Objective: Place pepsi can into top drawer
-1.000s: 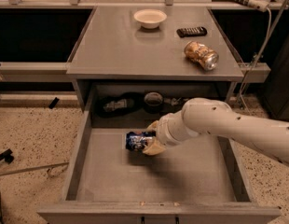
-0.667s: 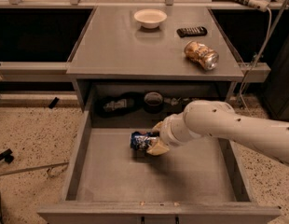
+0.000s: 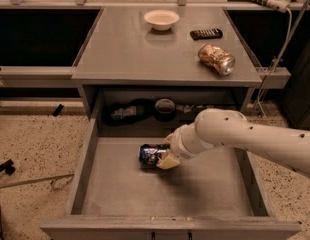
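Note:
The pepsi can [image 3: 150, 154], blue with silver ends, lies on its side low over the floor of the open top drawer [image 3: 160, 194], near its middle. My gripper [image 3: 163, 153] reaches into the drawer from the right on the white arm [image 3: 245, 136]. Its tan fingers [image 3: 168, 161] sit on either side of the can's right end and hold it.
On the tabletop [image 3: 125, 49] are a white bowl [image 3: 161, 19], a black remote [image 3: 205, 33] and a tan-gold can [image 3: 216, 59] lying on its side. Dark items [image 3: 145, 110] lie in the recess behind the drawer. A white cable [image 3: 282, 39] hangs at the right.
The can and gripper have shifted slightly right and down toward the drawer floor. Nothing else moved.

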